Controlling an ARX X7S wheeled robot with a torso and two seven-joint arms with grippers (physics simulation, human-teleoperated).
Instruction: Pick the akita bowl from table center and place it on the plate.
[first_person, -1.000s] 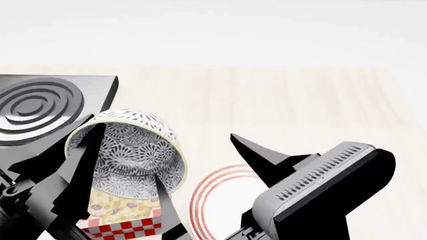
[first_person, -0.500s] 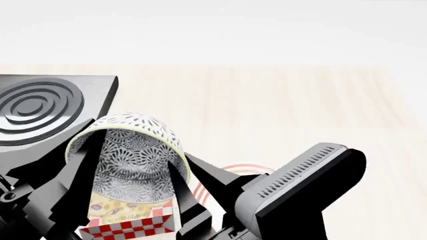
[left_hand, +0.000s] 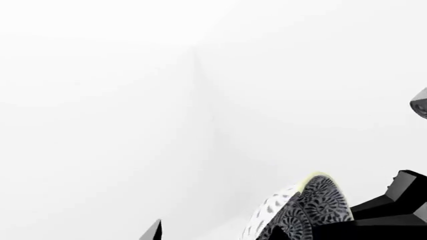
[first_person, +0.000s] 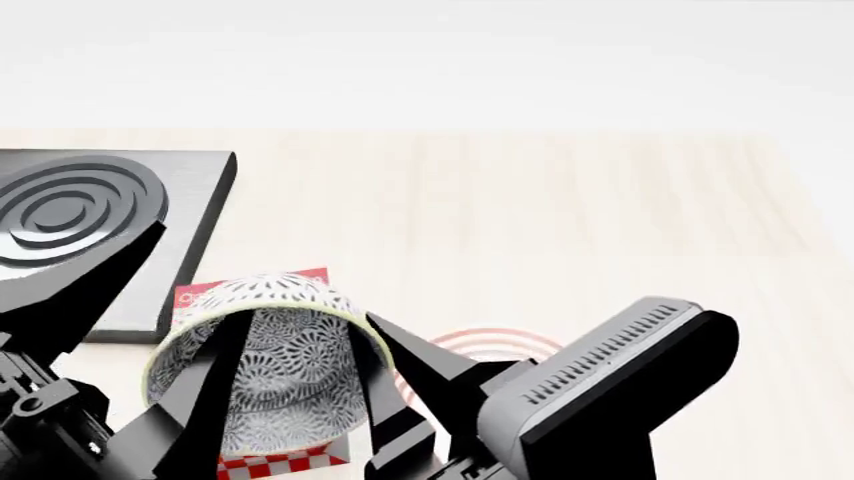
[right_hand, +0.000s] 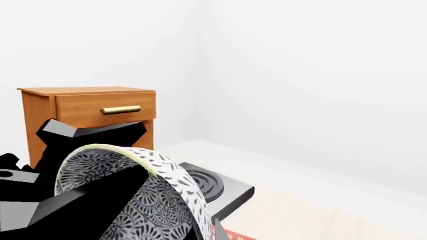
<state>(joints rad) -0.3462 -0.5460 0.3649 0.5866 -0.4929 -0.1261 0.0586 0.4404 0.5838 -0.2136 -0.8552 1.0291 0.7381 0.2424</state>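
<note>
The akita bowl (first_person: 287, 345), white with black speckles outside and grey floral patterning inside, hangs tilted with its mouth toward me. My left gripper (first_person: 304, 332) is open around its left rim, with one black finger across the inside and one outside that rim. In the left wrist view the bowl (left_hand: 307, 205) sits beside that gripper (left_hand: 213, 236). My right gripper (first_person: 371, 318) points its tip at the bowl's right rim. Both right fingers show, one inside the bowl (right_hand: 160, 200) and one outside its right rim. The plate (first_person: 487, 342), white with red rings, lies mostly hidden under the right arm.
A black stove block (first_person: 80, 210) with a ringed burner sits at the table's left. A red-checkered box (first_person: 287, 462) stands under the bowl. The light wooden tabletop (first_person: 561, 220) stretches away behind. A wooden nightstand (right_hand: 87, 112) stands beyond the stove block (right_hand: 213, 187).
The left gripper has lowered the bowl toward me, uncovering the box's red top edge behind it. The right gripper swung left to the bowl's rim and covers more of the plate.
</note>
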